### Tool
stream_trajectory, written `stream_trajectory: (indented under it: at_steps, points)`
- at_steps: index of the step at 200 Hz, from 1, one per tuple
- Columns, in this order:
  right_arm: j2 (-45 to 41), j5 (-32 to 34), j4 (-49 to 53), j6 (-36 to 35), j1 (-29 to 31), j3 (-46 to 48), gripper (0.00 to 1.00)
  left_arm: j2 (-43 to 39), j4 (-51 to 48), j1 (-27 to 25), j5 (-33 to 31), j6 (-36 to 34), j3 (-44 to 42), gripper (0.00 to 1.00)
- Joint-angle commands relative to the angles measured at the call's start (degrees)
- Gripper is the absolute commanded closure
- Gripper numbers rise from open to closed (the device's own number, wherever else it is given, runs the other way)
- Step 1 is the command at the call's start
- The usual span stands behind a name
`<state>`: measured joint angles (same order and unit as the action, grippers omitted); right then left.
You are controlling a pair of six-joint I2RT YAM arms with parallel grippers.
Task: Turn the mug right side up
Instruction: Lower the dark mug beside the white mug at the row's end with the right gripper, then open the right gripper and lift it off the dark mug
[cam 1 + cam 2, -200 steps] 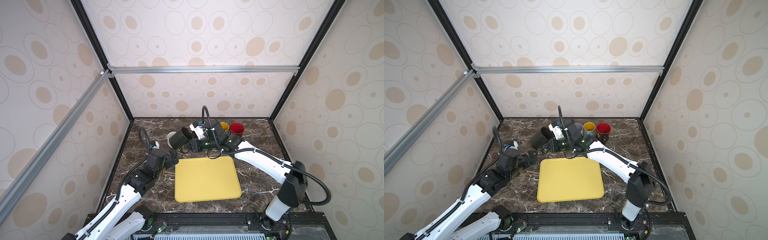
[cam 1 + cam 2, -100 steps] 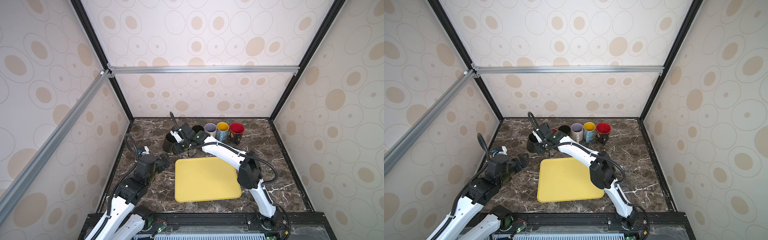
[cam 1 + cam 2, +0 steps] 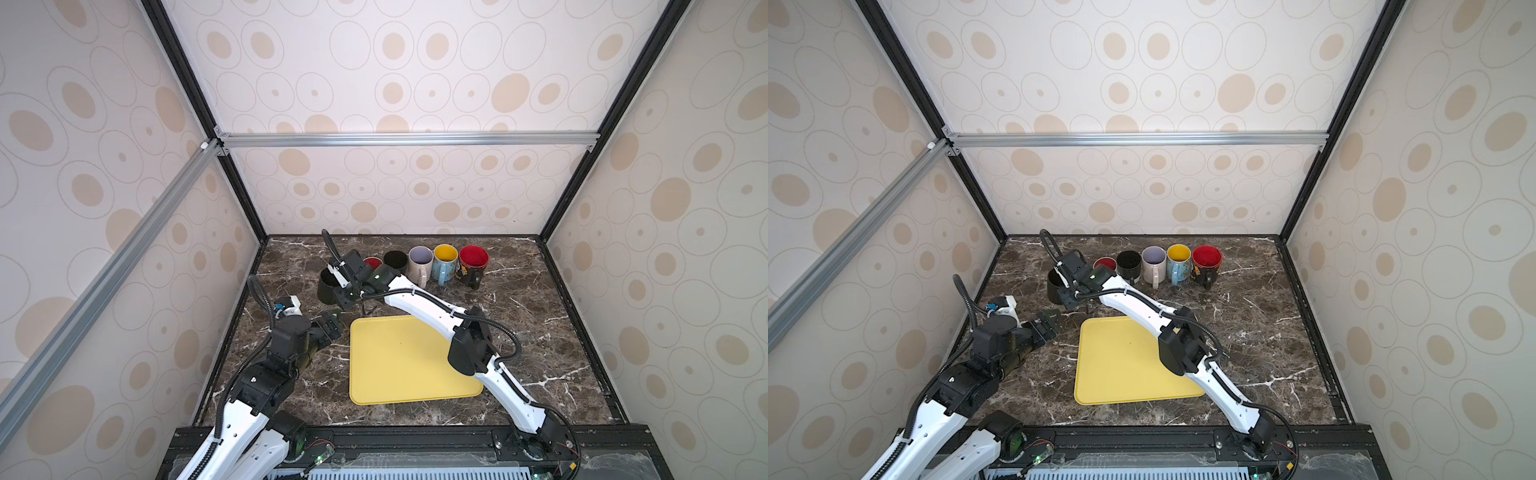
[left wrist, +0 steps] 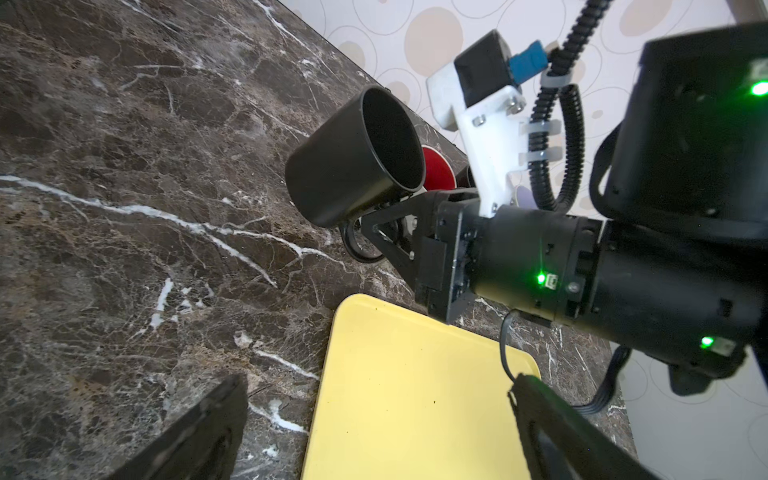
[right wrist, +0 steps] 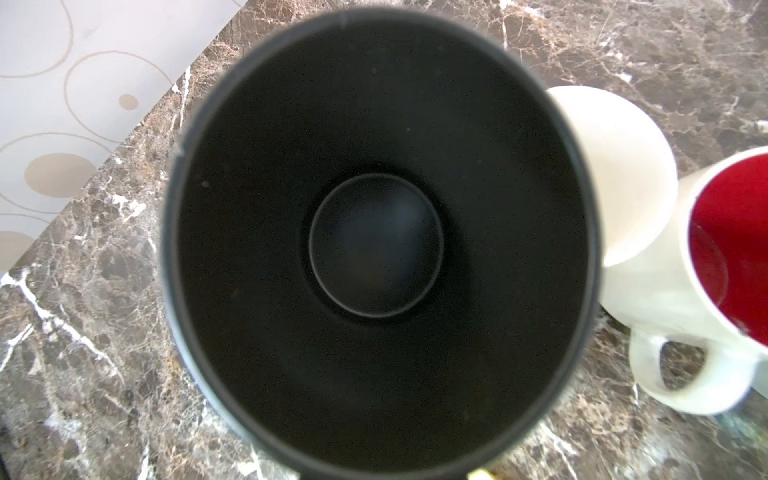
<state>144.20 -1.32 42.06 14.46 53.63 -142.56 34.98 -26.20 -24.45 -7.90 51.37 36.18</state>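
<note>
Saw a dark marble desk [image 3: 540, 332], walled at the far, left and right edges. Noted open room across its right half and around the yellow tray [image 3: 399, 361] at the middle front. Found the black mug [image 3: 327, 289], matte, plain, dark inside, mouth upward near the far left corner, just left of a row of mugs [image 3: 419, 266] along the far edge. Could not tell base contact with the desk. Found the right claw [image 4: 376, 232] clamped narrow on the handle [image 4: 359, 249], the left claw [image 3: 334, 322] spread wide, holding nothing, near the tray's far left corner.

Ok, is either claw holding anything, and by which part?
The right claw is shut on the black mug, gripping its handle; the left claw is open and holds nothing.
</note>
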Motion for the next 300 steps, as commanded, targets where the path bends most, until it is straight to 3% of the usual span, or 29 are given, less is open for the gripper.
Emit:
stream_trajectory:
  at_steps: [1, 122, 198, 300]
  points:
    - [1.60, 2.38, -5.34, 0.11, 0.55, -3.75, 1.00, -1.55, 2.81, 0.40, 1.38, -0.38, -1.41, 0.00]
    - [10.11, 11.85, -7.49, 0.47, 2.88, -10.30, 1.00, -6.83, 2.74, 0.37, 1.59, -0.26, -6.19, 0.00]
    - [11.43, 13.79, -5.47, 1.68, 2.95, -12.20, 0.74, -7.30, 2.73, 0.36, 2.21, -0.13, -7.55, 0.00]
    - [10.46, 10.54, -6.48, 3.45, 2.98, -10.59, 0.73, -8.35, 2.05, 0.33, 1.93, -0.18, -7.97, 0.00]
